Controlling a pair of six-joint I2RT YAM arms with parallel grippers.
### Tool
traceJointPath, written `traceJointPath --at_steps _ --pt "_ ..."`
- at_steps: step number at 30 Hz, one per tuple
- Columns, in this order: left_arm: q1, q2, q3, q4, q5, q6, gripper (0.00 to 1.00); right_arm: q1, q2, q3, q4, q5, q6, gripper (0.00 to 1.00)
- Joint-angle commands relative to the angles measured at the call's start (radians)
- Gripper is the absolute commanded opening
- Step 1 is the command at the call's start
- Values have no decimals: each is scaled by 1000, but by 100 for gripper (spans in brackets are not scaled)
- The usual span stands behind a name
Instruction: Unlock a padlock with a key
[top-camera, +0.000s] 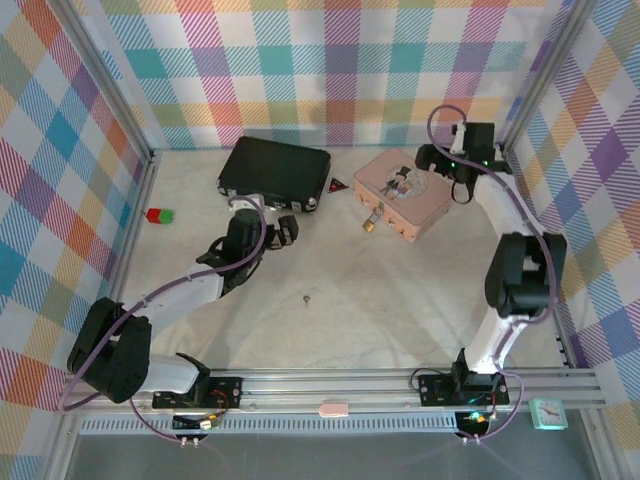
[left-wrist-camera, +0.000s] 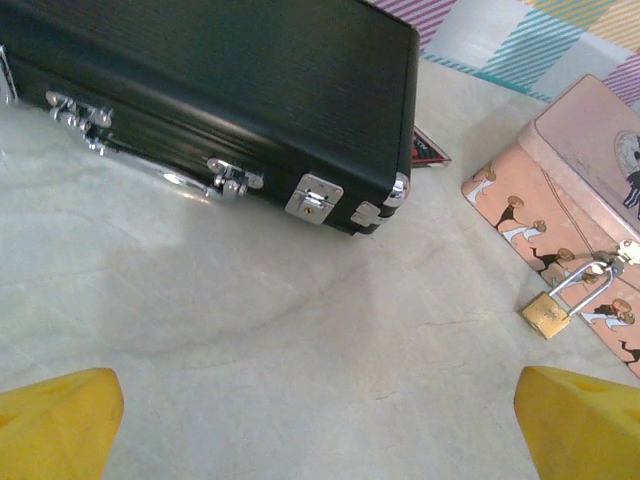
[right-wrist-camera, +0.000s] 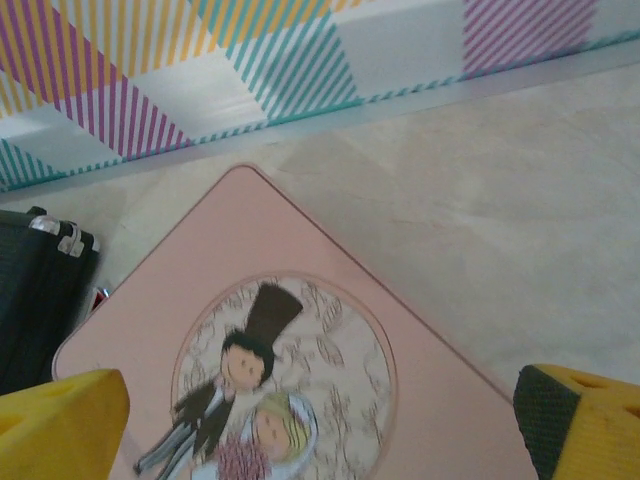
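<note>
Nearest the bases, tiny key (top-camera: 306, 297) alone on the bare table (top-camera: 400, 290), well apart from both arms. Further out, left gripper (left-wrist-camera: 320, 425) spread wide, empty, well above the table. Beyond and right, padlock (left-wrist-camera: 546, 313) hooked on the pink box (left-wrist-camera: 570, 150), shackle closed. Over the lid, right gripper (right-wrist-camera: 320, 430) splayed wide, holding nothing. Far left, black case (left-wrist-camera: 220, 80).

Brass-gold metal padlock (left-wrist-camera: 547, 315), glossy black case (left-wrist-camera: 230, 90)

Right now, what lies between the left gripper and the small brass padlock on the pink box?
Nothing: bare pale tabletop separates the left gripper from the brass padlock, seen in the left wrist view.
</note>
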Motion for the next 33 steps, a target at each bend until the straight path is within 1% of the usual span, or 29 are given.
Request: traceJointPath --at_steps 1,5,10,12,14,20,23,26,28,33 --pt "-1 -7 -18 -28 0 -73 100 7 141 192 -185 -77 -64 99" --pt "-1 -34 -21 -79 -18 -55 100 31 284 370 -250 -109 -95 99" --pt "1 -82 -48 -110 -37 -52 100 79 432 594 -356 -115 -152 99" --pt "1 -98 -59 -118 -41 -55 100 92 468 641 -374 -127 -164 99" --pt "1 -109 -66 -127 -39 -57 100 106 489 650 -380 -134 -175 99" --pt "1 -143 -66 -150 -50 -53 100 157 515 634 -398 -137 -235 99" --pt "1 -164 -66 -153 -66 -50 100 204 496 590 -406 -71 -321 99" --pt "1 -185 -70 -154 -83 -46 100 247 452 500 -390 -3 -382 100" --pt "1 -195 -75 -153 -91 -45 100 267 410 428 -372 -7 -392 100" --pt "1 -217 -84 -152 -107 -48 100 308 261 184 -261 -55 -375 98"
